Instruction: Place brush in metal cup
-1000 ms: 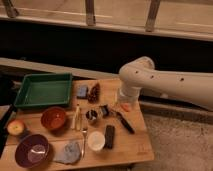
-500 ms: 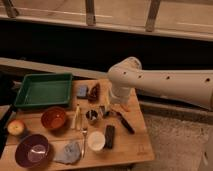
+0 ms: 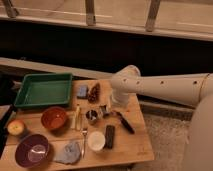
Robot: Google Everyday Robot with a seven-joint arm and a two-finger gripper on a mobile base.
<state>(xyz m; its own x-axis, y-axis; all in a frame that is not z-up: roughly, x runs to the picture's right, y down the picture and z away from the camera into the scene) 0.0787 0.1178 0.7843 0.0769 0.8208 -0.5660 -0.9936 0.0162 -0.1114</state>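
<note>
The brush lies on the wooden table, black handle pointing to the front right, just right of the metal cup. The metal cup stands upright mid-table, small and grey with a dark inside. My white arm reaches in from the right and bends down over the table's back right. My gripper hangs well above the brush's back end, to the right of the metal cup. Nothing shows as held in it.
A green tray sits back left. An orange-brown bowl, apple and purple bowl are at left. A white cup, black bar, fork and grey cloth lie in front.
My arm has lowered, bringing the gripper a little closer to the table. The objects on the table have not moved.
</note>
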